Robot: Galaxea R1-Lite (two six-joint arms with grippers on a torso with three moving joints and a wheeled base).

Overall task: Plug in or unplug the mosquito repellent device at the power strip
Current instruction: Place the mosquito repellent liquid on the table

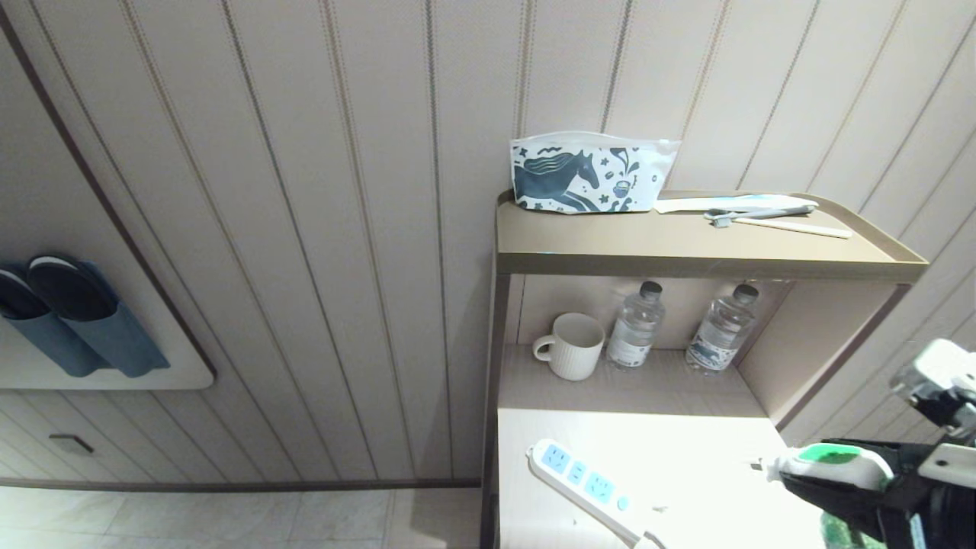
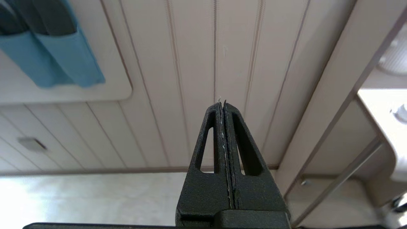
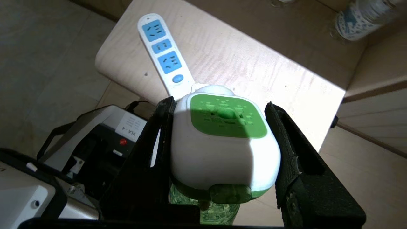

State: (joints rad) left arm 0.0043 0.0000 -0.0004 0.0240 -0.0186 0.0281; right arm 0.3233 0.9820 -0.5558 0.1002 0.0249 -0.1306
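Clamped between the right claw's (image 3: 222, 152) two fingers, one mosquito repellent device (image 3: 222, 140) hangs above the table (image 1: 686, 457), apart from one power strip (image 1: 583, 480) showing three sockets. Two water bottles (image 1: 634, 326) and one mug (image 1: 570, 347) stand behind. Left claw (image 2: 224, 105) is closed, empty.

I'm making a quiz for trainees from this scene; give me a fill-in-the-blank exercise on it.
1. The right gripper holds the ____.
2. All sockets on the power strip are ____.
3. The left gripper is ____.
4. Two bottles stand beside a white ____.

Missing words: repellent device; empty; shut; mug
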